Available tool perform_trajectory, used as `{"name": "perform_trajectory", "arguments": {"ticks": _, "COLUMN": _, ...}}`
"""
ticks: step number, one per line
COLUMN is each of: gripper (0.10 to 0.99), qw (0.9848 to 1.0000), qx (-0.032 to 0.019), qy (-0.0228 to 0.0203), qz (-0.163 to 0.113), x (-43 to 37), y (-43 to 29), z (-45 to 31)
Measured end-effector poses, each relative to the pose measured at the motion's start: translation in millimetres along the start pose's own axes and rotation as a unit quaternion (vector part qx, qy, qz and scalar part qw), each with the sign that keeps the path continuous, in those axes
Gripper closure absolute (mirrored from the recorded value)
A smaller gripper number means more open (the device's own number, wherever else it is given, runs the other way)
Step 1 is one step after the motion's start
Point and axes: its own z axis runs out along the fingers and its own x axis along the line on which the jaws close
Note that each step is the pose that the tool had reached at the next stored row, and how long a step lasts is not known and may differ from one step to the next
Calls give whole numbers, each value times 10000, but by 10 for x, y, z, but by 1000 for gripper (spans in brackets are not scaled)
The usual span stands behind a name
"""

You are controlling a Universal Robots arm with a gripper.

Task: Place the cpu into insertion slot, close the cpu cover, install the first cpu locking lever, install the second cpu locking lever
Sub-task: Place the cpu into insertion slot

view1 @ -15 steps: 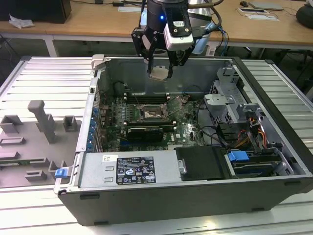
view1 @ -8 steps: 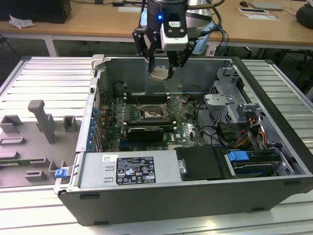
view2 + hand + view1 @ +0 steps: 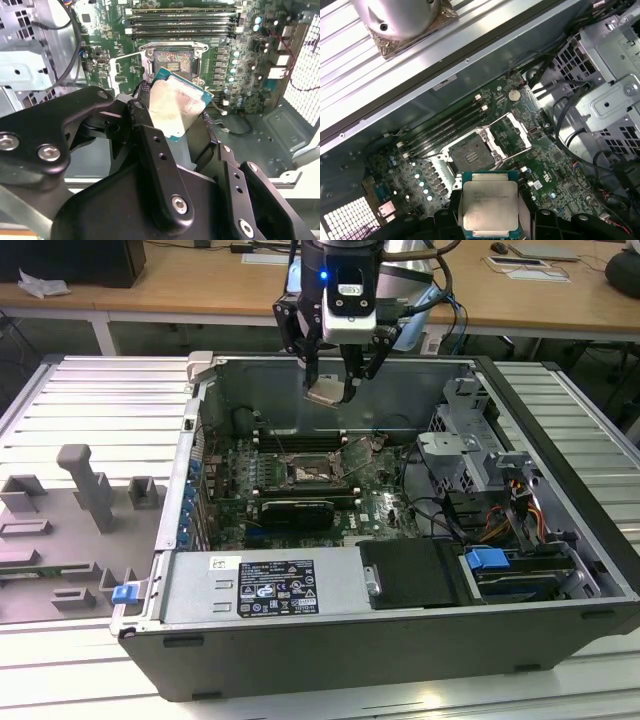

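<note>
Your hand [image 3: 338, 386] is clamped shut on the cpu [image 3: 490, 206], holding it up above the open case [image 3: 560, 490], and the slot [image 3: 470, 156] sits down on the board almost right under it, with the cover [image 3: 513, 131] flipped up.

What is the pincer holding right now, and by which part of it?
The pincer holds the cpu, clamped by two opposite side edges, with its metal top left bare.
</note>
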Motion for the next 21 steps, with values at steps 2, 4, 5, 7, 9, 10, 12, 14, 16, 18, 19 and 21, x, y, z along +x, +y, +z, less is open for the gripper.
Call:
{"name": "perform_trajectory", "arguments": {"ticks": 2, "gripper": 553, "qw": 9999, "qx": -2, "qy": -10, "qz": 112, "x": 0, "y": 0, "z": 1}}
{"name": "perform_trajectory", "arguments": {"ticks": 4, "gripper": 553, "qw": 9997, "qx": -5, "qy": -22, "qz": 240, "x": 0, "y": 0, "z": 2}}
{"name": "perform_trajectory", "arguments": {"ticks": 5, "gripper": 553, "qw": 9996, "qx": -5, "qy": -26, "qz": 292, "x": 0, "y": 0, "z": 2}}
{"name": "perform_trajectory", "arguments": {"ticks": 7, "gripper": 553, "qw": 9989, "qx": -9, "qy": -42, "qz": 464, "x": 0, "y": 0, "z": 4}}
{"name": "perform_trajectory", "arguments": {"ticks": 9, "gripper": 553, "qw": 9983, "qx": -11, "qy": -53, "qz": 585, "x": 0, "y": 0, "z": 5}}
{"name": "perform_trajectory", "arguments": {"ticks": 10, "gripper": 553, "qw": 9980, "qx": -12, "qy": -57, "qz": 631, "x": 0, "y": 0, "z": 6}}
{"name": "perform_trajectory", "arguments": {"ticks": 12, "gripper": 553, "qw": 9972, "qx": -14, "qy": -66, "qz": 742, "x": 0, "y": 0, "z": 7}}
{"name": "perform_trajectory", "arguments": {"ticks": 14, "gripper": 553, "qw": 9959, "qx": -17, "qy": -81, "qz": 901, "x": 0, "y": 0, "z": 9}}
{"name": "perform_trajectory", "arguments": {"ticks": 16, "gripper": 553, "qw": 9945, "qx": -20, "qy": -94, "qz": 1044, "x": 0, "y": 0, "z": 11}}
{"name": "perform_trajectory", "arguments": {"ticks": 18, "gripper": 553, "qw": 9931, "qx": -22, "qy": -105, "qz": 1167, "x": 0, "y": 0, "z": 14}}
{"name": "perform_trajectory", "arguments": {"ticks": 19, "gripper": 553, "qw": 9925, "qx": -24, "qy": -110, "qz": 1221, "x": 0, "y": 0, "z": 19}}
{"name": "perform_trajectory", "arguments": {"ticks": 21, "gripper": 553, "qw": 9914, "qx": -21, "qy": -120, "qz": 1306, "x": 0, "y": -2, "z": 36}}
